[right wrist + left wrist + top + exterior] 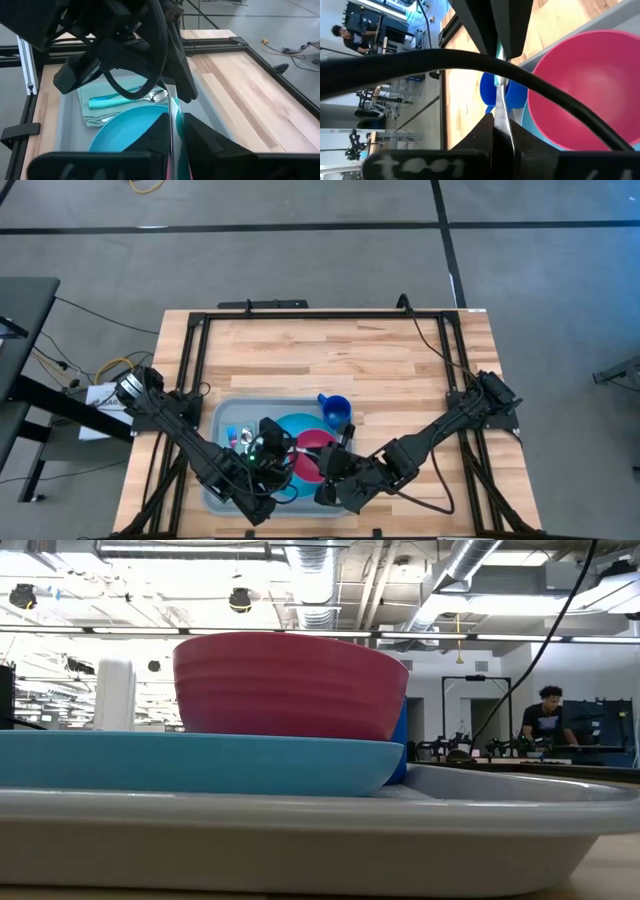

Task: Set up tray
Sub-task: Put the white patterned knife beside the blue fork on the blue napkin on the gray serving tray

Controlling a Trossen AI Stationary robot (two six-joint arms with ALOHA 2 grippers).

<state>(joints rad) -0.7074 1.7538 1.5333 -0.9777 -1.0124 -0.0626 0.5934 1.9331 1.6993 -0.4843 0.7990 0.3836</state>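
Over the large grey-blue plastic tray (222, 420), the left gripper (272, 448) pinches a thin silver utensil (501, 107); at its 3 o'clock, whether the right gripper (338, 470) grips anything is unclear.

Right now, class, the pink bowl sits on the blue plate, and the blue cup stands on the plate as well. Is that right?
Not quite. The pink bowl does sit on the blue plate, but the blue cup stands beside the plate, at the far edge of the tray. The high view shows it.
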